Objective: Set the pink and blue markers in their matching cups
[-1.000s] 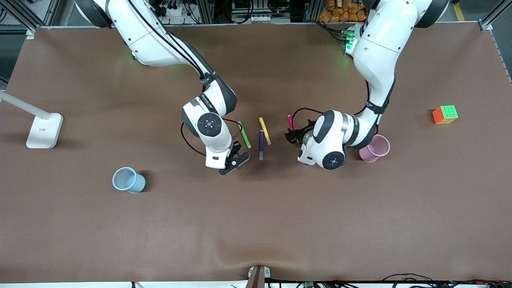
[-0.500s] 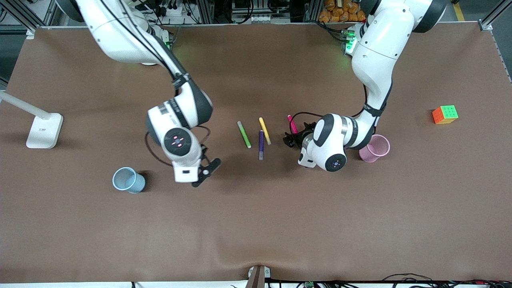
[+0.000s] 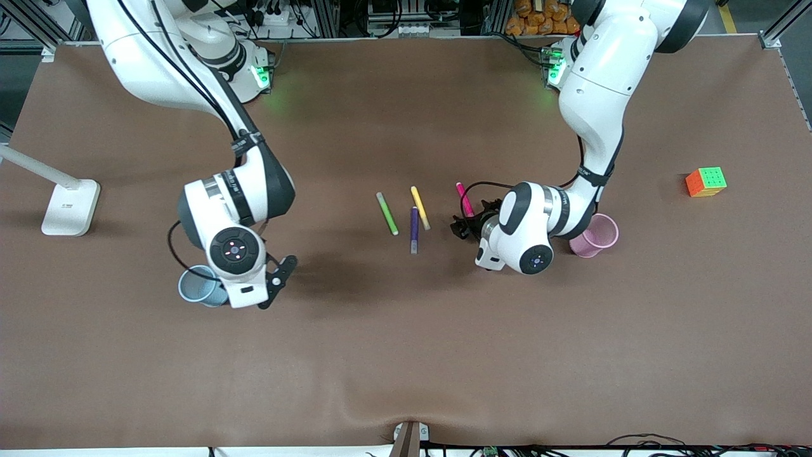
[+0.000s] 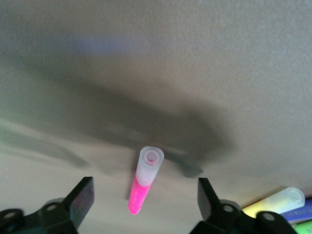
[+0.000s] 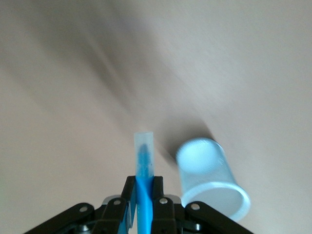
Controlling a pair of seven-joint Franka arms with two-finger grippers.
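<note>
Blue marker [image 5: 143, 170] sits clamped in the right gripper's [image 3: 273, 282] jaws, up over the table [image 3: 406, 355] just beside the blue cup [image 3: 193, 287]. Green [image 3: 387, 214], purple [image 3: 414, 230] and yellow [image 3: 420, 207] markers lie mid-table. Pink marker [image 3: 464, 198] lies flat between the left gripper's [image 4: 144, 202] parted jaws. Pink cup [image 3: 598, 233] stands beside that arm.

pink marker [image 3: 464, 198]: flat on table, pale cap | blue marker [image 5: 144, 165]: clamped upright-ish, clear cap | pink cup [image 3: 595, 235]: upright | blue cup [image 3: 198, 287]: upright, open top
</note>
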